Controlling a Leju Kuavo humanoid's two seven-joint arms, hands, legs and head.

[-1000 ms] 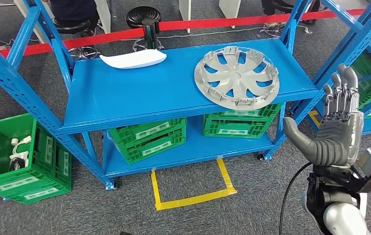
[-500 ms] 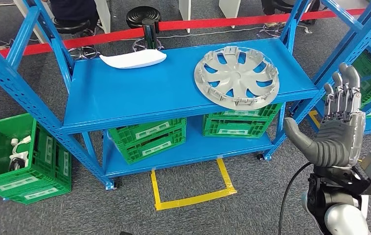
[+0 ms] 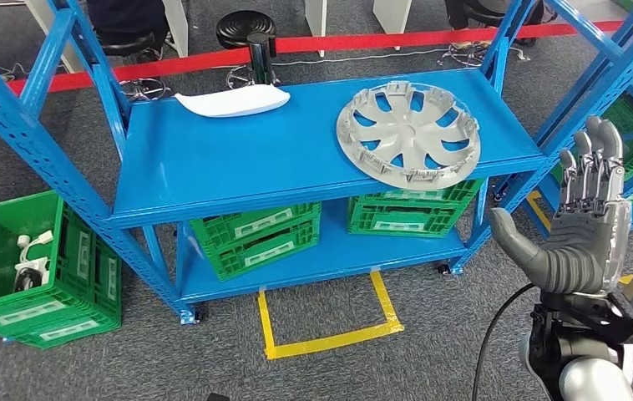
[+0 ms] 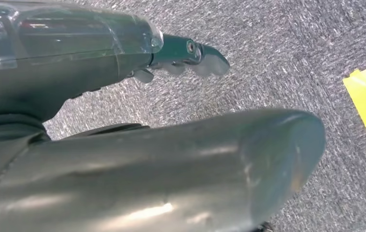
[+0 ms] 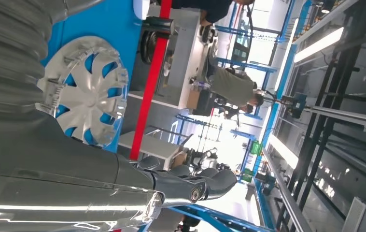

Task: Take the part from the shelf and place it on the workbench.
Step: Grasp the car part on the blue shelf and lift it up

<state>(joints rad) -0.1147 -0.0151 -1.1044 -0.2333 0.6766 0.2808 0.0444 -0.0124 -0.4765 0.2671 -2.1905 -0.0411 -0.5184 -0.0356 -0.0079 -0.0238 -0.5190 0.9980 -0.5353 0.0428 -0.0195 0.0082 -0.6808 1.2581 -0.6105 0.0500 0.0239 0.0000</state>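
Note:
A silver hubcap (image 3: pixel 407 133) lies on the right part of the blue shelf's top board (image 3: pixel 238 163), its rim reaching over the front edge. It also appears in the right wrist view as a silver hubcap (image 5: pixel 87 96). My right hand (image 3: pixel 582 221) is raised to the right of the shelf, about at the board's level, fingers straight and apart, thumb out, holding nothing. My left hand (image 4: pixel 123 121) hangs over the grey carpet with nothing in it.
A white curved part (image 3: pixel 231 101) lies at the back of the top board. Green crates (image 3: pixel 255 231) fill the lower shelf and another crate (image 3: pixel 33 267) stands on the floor at left. Yellow tape (image 3: pixel 330 322) marks the floor. A second blue rack (image 3: pixel 630 100) stands at right.
The whole picture has shifted slightly, so the camera moved. My right hand has sunk a little and drifted to the right, still spread and holding nothing.

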